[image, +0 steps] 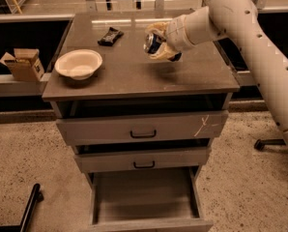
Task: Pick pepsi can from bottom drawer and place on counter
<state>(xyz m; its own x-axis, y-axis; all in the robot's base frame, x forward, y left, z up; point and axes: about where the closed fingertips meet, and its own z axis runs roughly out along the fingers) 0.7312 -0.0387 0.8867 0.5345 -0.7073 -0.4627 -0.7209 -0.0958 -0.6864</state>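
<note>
My gripper is opening around the pepsi can, a small dark-blue can with a silver top. The can is tilted on its side a little above the counter, over the middle-right of the top. The white arm reaches in from the upper right. The bottom drawer stands pulled out below, and its grey tray looks bare.
A white bowl sits on the counter's left side. A black snack wrapper lies at the back. The two upper drawers with black handles are slightly ajar. A cardboard box stands on a ledge to the left.
</note>
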